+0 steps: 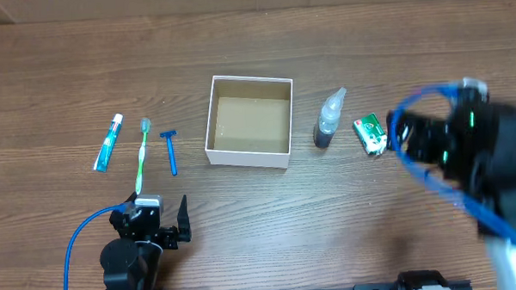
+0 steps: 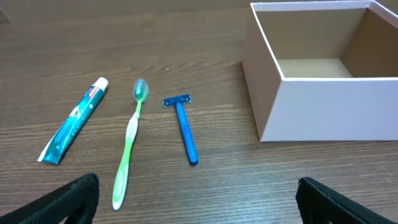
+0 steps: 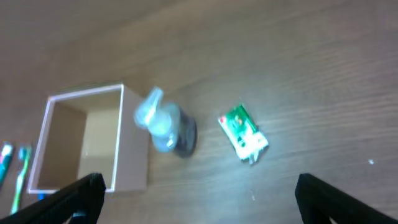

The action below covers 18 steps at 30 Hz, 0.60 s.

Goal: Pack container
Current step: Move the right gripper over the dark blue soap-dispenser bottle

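Observation:
The container (image 1: 251, 155), a square white box with a brown inside, stands open and empty at mid-table; it also shows in the left wrist view (image 2: 323, 99) and the right wrist view (image 3: 130, 168). Left of it lie a toothpaste tube (image 1: 108, 142), a green toothbrush (image 1: 142, 152) and a blue razor (image 1: 170, 152). Right of it stand a clear bottle with a dark base (image 1: 328, 118) and a green and white packet (image 1: 370, 134). My left gripper (image 1: 162, 230) is open and empty, near the front edge below the toothbrush. My right gripper (image 3: 199, 199) is open and empty, raised above the table right of the packet.
The wooden table (image 1: 255, 59) extends bare behind the items. The right arm (image 1: 473, 150) with its blue cable hangs blurred over the right side. The left arm's base (image 1: 129, 266) sits at the front left.

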Each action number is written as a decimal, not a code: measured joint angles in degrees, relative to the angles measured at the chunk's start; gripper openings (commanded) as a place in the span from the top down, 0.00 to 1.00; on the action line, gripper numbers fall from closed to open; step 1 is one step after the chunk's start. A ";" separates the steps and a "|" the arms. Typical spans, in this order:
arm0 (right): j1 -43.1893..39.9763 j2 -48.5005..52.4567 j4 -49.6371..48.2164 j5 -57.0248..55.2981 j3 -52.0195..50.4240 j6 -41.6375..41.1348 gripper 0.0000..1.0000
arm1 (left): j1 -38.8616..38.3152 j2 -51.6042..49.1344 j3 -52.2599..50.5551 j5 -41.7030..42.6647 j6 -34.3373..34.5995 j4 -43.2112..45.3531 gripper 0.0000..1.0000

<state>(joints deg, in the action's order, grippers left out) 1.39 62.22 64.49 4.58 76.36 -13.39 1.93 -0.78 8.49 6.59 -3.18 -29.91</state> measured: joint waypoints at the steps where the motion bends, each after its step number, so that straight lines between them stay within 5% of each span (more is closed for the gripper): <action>1: 0.68 5.29 4.81 0.09 6.93 -0.07 0.00 | 0.00 -0.02 0.00 0.07 0.00 0.09 0.00; 6: 5.22 25.73 14.75 2.82 28.06 -0.07 0.00 | 0.00 0.02 0.00 0.09 0.00 0.17 0.00; 11: 8.00 35.91 12.39 8.20 29.86 -0.09 0.00 | 0.00 0.02 0.00 0.09 0.00 0.17 0.00; 18: 12.39 44.44 12.07 0.96 29.86 -2.84 0.02 | 0.00 0.02 0.00 0.09 0.00 0.17 0.00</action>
<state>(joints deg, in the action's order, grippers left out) 13.78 106.65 76.55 5.54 106.21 -16.23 1.93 -0.75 8.49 6.68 -3.18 -29.74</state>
